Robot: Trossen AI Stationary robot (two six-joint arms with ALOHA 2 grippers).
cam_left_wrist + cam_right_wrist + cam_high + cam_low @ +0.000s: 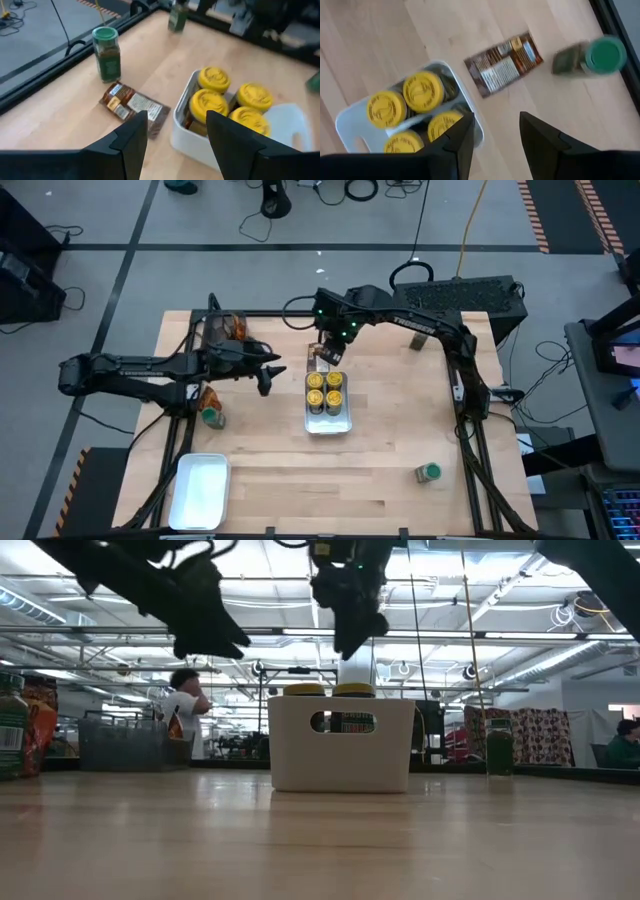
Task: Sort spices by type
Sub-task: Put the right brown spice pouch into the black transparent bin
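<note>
The high view looks straight down on the whole table (400, 430). The low view sits at tabletop height, facing level into the room. The right wrist view looks nearly straight down, the left slantwise across the table, both sharing the white tray (187, 137) of yellow-lidded jars (422, 91) and the packet (134, 106).

- Four yellow-lidded jars (410, 112) stand packed together in a white tray (451, 72) on a pale wooden table (380, 45).
- A flat brown packet (504, 63) lies just beside the tray.
- A green-lidded jar (592, 57) sits beyond the packet, near the table's dark edge.
- The right gripper (495, 142) shows two dark fingers, parted and empty, above the tray's corner.
</note>
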